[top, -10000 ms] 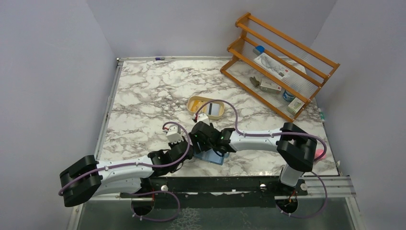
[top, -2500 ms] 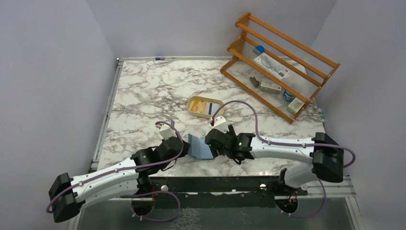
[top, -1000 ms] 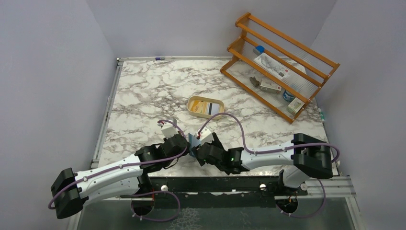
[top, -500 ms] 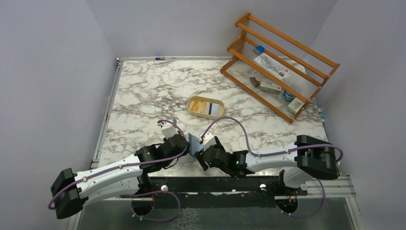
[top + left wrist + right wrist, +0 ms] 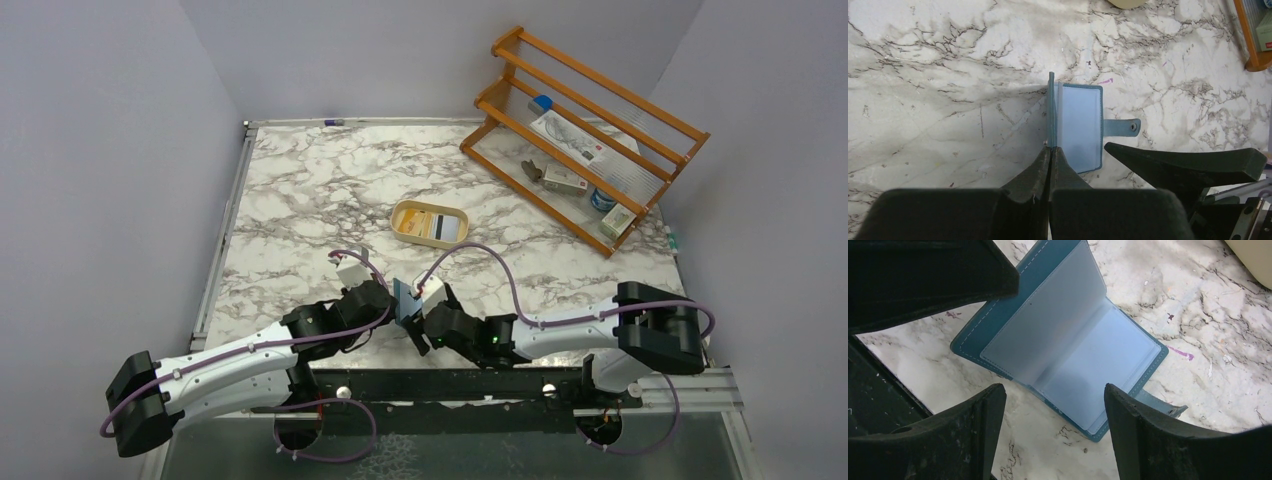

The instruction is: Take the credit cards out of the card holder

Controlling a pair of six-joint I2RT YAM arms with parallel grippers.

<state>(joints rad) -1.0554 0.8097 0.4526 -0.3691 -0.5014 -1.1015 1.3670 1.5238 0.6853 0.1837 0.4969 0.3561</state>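
On card holder [image 5: 1080, 125] cover edge, left pincer [image 5: 1049, 148]

Card holder [image 5: 405, 298] before dish [image 5: 397, 216] (cards [image 5: 440, 227] inside).

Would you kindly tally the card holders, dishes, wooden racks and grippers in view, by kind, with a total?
card holder: 1
dish: 1
wooden rack: 2 shelves, 1 rack
grippers: 2, the left gripper and the right gripper
Total: 5
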